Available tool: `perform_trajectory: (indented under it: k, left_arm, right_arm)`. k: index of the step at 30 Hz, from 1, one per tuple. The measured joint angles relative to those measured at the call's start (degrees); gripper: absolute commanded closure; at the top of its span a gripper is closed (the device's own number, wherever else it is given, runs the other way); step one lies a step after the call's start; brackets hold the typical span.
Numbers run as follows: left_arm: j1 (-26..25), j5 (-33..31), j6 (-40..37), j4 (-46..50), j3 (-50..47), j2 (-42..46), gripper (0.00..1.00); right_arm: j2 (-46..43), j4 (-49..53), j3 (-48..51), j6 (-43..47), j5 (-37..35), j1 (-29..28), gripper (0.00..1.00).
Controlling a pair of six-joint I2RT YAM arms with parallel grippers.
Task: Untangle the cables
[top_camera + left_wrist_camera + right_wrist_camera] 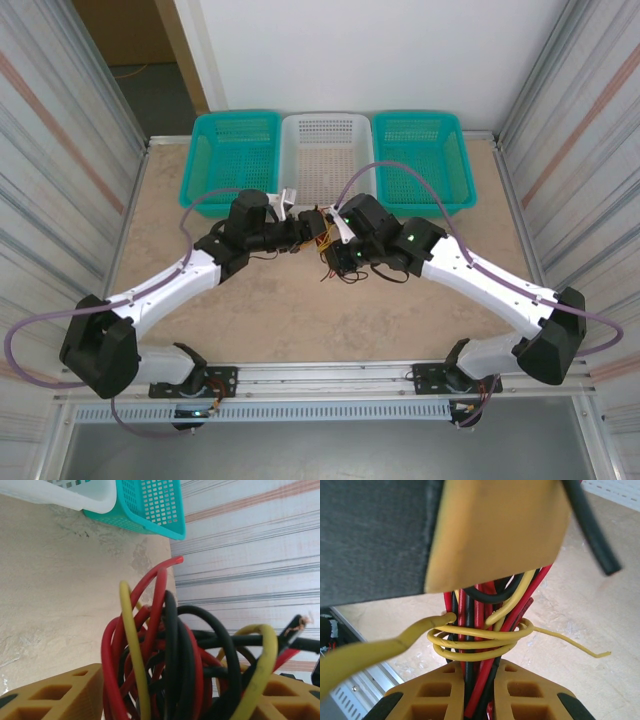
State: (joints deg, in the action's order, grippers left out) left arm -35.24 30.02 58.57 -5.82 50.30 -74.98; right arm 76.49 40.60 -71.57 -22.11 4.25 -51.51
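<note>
Mottled beige counter (290, 320) spreads under both arms. Your left gripper (185, 680) has its fingers (55, 695) set apart around the cables (160, 630), a red, black and yellow bundle held between the arms at mid-counter; whether they pinch it cannot be told. Your right gripper (481, 672) is clamped on the same bundle. Pull apart now and the yellow coil (475, 641) wound round it will likely cinch tighter.

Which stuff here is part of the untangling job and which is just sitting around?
In the job:
- cables, red, black and yellow, in one bunch
- right claw, shut on the bunch
- left claw, open around the bunch

Lying about:
- teal basket
- white basket
- second teal basket
</note>
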Motion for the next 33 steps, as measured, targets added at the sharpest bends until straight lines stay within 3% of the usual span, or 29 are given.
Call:
perform_trajectory:
  k: [4,9,12,14,15,17,20,24,29,31,33]
  left_arm:
    - [0.02,0.72,0.44,-1.49,-0.46,-0.61,0.52]
    - [0.26,1.75,1.33,-3.21,-1.03,-1.55,0.77]
    - [0.70,2.21,1.99,-4.33,-1.62,-1.57,0.87]
    - [1.40,2.62,2.71,-6.08,-2.47,-1.57,0.92]
    - [2.12,2.62,3.04,-6.71,-3.06,-1.57,0.95]
    - [4.17,2.82,3.74,-7.15,-3.74,-1.60,1.00]
    - [7.56,3.19,4.83,-8.87,-3.82,-1.62,1.00]
    - [11.17,3.50,5.33,-11.13,-3.67,-1.60,1.00]
    - [14.64,5.95,5.03,-12.96,-2.62,-0.98,1.00]
    - [15.72,7.54,4.72,-14.99,-2.21,-0.50,1.00]
    - [16.44,9.70,4.72,-18.32,-1.90,0.00,1.00]
  right_arm:
    - [0.37,0.70,-0.68,0.33,0.13,-0.57,1.00]
    - [0.52,1.51,-0.94,0.33,-0.15,-0.61,0.97]
    - [0.52,1.40,-0.96,0.33,-0.35,-0.59,0.77]
    - [0.50,0.96,-0.98,0.42,-0.37,-0.48,0.50]
    - [0.37,0.83,-1.11,0.63,-0.44,-0.28,0.41]
    - [-0.22,0.90,-1.53,0.87,-1.05,-0.04,0.27]
    - [-2.69,1.09,-1.84,1.42,-3.41,1.14,0.15]
    - [-7.08,3.98,-4.28,0.22,-11.04,5.42,0.13]
    - [-12.00,5.49,-8.37,-0.42,-21.99,7.96,0.20]
    - [-14.25,5.33,-8.35,-1.01,-21.51,9.35,0.20]
    - [-15.63,4.28,-8.35,-2.67,-16.65,13.66,0.20]
